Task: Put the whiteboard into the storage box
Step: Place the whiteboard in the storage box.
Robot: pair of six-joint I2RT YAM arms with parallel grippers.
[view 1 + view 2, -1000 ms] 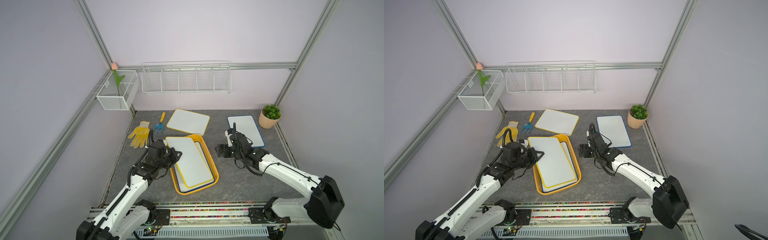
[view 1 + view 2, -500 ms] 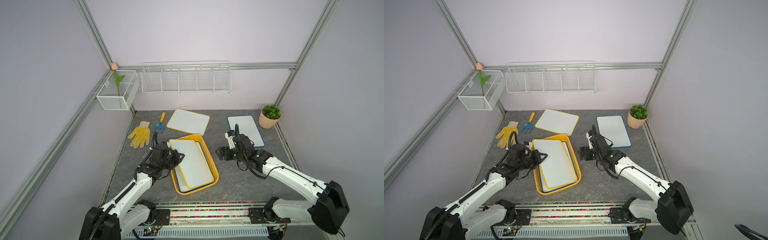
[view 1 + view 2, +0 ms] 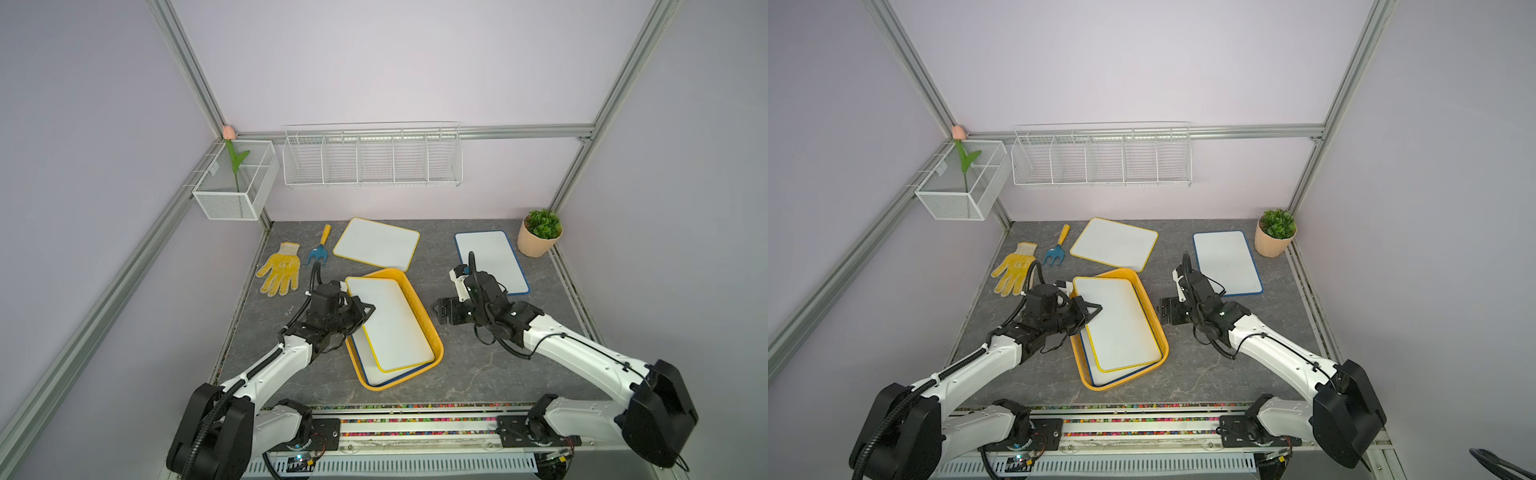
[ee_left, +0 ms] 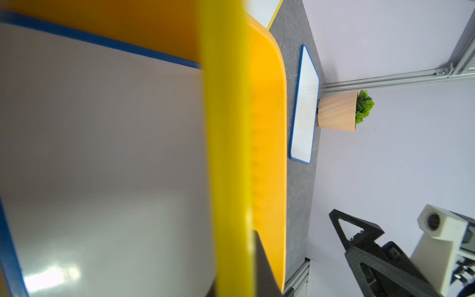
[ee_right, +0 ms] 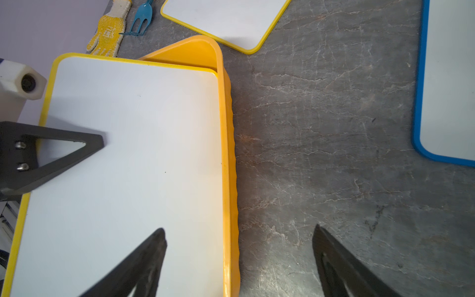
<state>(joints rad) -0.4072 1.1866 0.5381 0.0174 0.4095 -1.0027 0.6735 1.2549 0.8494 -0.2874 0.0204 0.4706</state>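
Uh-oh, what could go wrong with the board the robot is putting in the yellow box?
1. The yellow-framed whiteboard sits crooked over the blue-framed whiteboard, its gripped side seemingly above the storage box rim; if the left gripper lets go now, it may stay propped up instead of lying flat.
2. The open right gripper hangs close beside the box's wall and might bump it.

Lab cell: aluminium frame [image 3: 519, 132], lilac walls [image 3: 395, 62]
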